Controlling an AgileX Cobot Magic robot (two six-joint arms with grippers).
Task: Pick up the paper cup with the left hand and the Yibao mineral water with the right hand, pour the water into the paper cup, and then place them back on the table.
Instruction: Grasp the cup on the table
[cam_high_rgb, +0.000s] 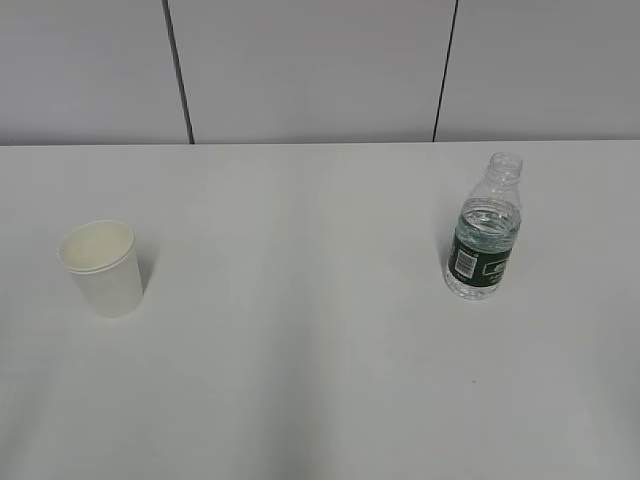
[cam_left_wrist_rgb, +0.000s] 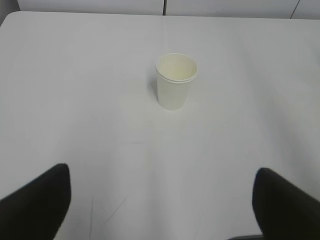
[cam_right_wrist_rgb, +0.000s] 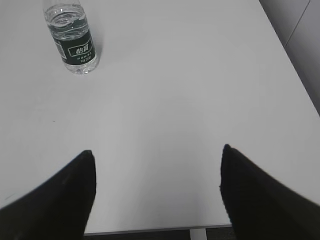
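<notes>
The cream paper cup (cam_high_rgb: 103, 268) stands upright and empty on the left of the white table (cam_high_rgb: 300, 330). In the left wrist view the cup (cam_left_wrist_rgb: 175, 82) is ahead of my left gripper (cam_left_wrist_rgb: 162, 175), which is open wide and empty, well short of it. The Yibao mineral water bottle (cam_high_rgb: 484, 232), clear with a dark green label and no cap, stands upright on the right. In the right wrist view the bottle (cam_right_wrist_rgb: 72, 39) is far ahead to the upper left of my right gripper (cam_right_wrist_rgb: 157, 157), which is open and empty. Neither arm shows in the exterior view.
Grey wall panels (cam_high_rgb: 310, 65) with dark seams rise behind the table's far edge. The right wrist view shows the table's near edge (cam_right_wrist_rgb: 150, 231) under the gripper and its right edge (cam_right_wrist_rgb: 287, 65).
</notes>
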